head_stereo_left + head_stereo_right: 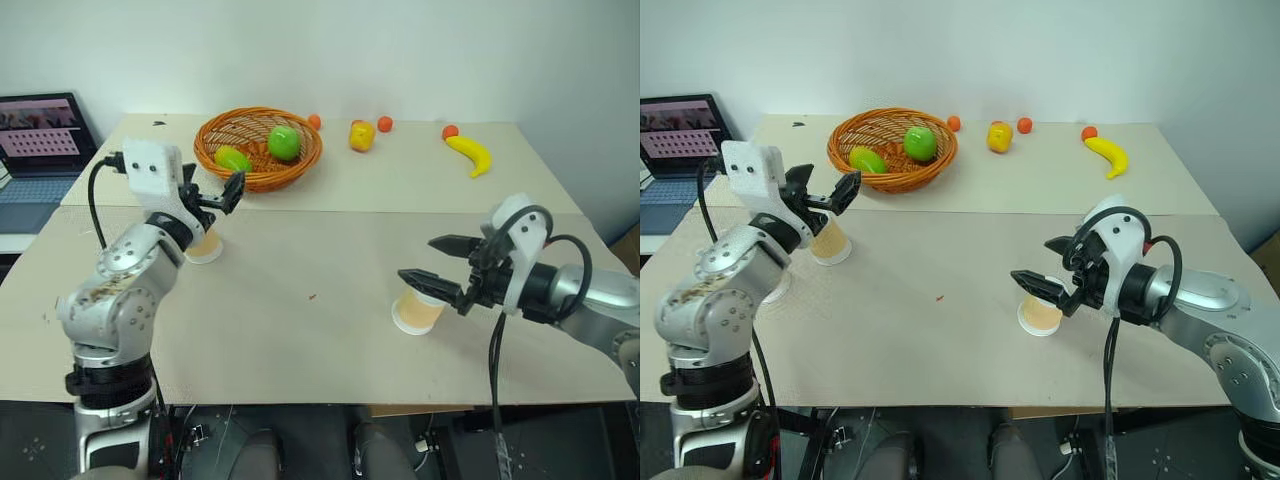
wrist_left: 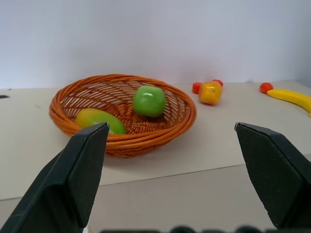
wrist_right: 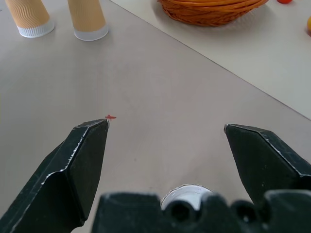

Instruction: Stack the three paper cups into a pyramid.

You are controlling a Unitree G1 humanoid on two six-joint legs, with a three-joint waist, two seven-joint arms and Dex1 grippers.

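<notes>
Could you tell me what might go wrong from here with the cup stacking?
The right gripper hangs open just over the lone cup; a grab slightly off centre could tip or crush it. Two other cups stand upside down and close together by the left gripper, so that arm could knock one as it moves. The basket sits just beyond them, leaving little room.

Left cup [image 1: 828,243] half behind arm; laptop [image 1: 40,140] cut off — edge.

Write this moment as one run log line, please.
left gripper: open, above cup | right gripper: open, over third cup | pyramid: not yet built
</notes>
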